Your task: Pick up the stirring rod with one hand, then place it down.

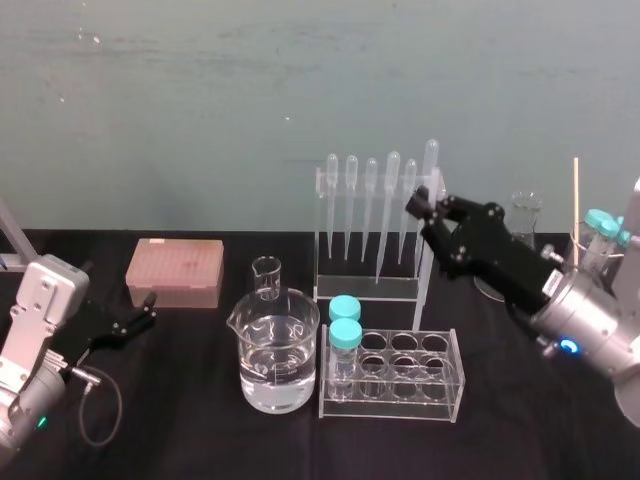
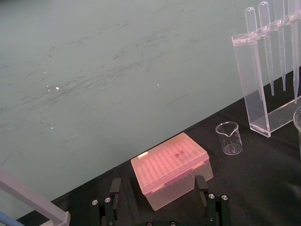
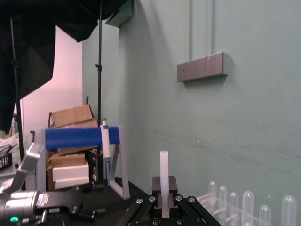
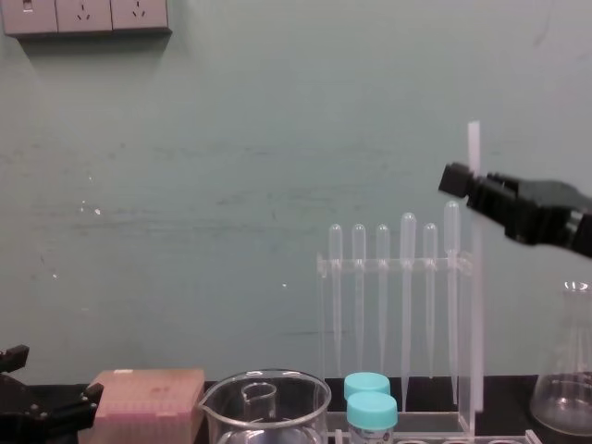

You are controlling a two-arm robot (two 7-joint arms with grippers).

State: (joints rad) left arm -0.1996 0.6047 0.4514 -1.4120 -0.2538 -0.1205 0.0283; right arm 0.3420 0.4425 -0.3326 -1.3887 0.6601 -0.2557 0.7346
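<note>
The stirring rod (image 4: 474, 143) is a translucent-white stick held upright, and my right gripper (image 4: 455, 180) is shut on its upper part. From the head view the rod (image 1: 426, 275) runs down from the right gripper (image 1: 418, 205), just right of the pipette rack. Its lower end sits low near the table behind the test tube rack; I cannot tell whether it touches. In the right wrist view a short stub of the rod (image 3: 163, 169) sticks out past the closed gripper (image 3: 164, 189). My left gripper (image 1: 140, 315) rests open at the table's left, fingers (image 2: 115, 188) spread wide.
A pipette rack (image 1: 375, 235) stands at the back centre. In front are a water beaker (image 1: 275, 360), a small beaker (image 1: 266, 277) and a test tube rack (image 1: 400, 375) with two teal-capped tubes. A pink tip box (image 1: 175, 270) lies left; flasks (image 1: 525, 215) stand right.
</note>
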